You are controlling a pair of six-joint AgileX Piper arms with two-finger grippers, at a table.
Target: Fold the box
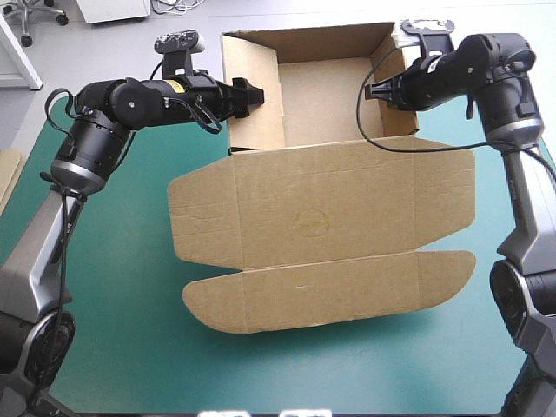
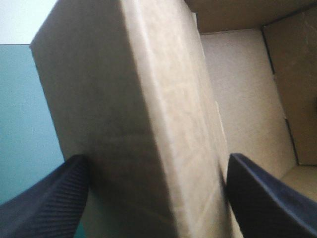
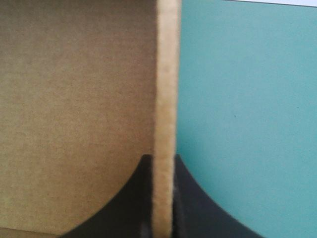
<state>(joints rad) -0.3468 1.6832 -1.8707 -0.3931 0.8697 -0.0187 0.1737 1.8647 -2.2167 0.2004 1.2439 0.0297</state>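
The box [image 1: 321, 208] sits centre frame in the high view, held up above the teal-green cover [image 1: 122, 278]. Its tray part stands in the upper middle of the picture, walls up, open on top. The lid extends flat below it, spreading toward the lower half of the frame, with a rounded flap on each side and a long curved flap along its near edge.

The left gripper [image 1: 254, 95] comes in from the upper left and sits at the tray's left wall. Up close in the left wrist view, the black fingers [image 2: 49, 203] stand wide apart. The thick, doubled wall rises between them, one finger on the outside over the cover and the other on the inside of the tray. That one is released, straddling the wall rather than pinching it.

Over in the upper right, the right gripper [image 1: 401, 87] is at the tray's right wall. The right wrist view shows its fingers [image 3: 198, 208] nearly together, with the wall's thin edge clamped between them, brown board on one side and cover on the other. That's a firm grasp on the box.

At the far left edge of the high view, a sliver of more board [image 1: 7, 178] peeks in.
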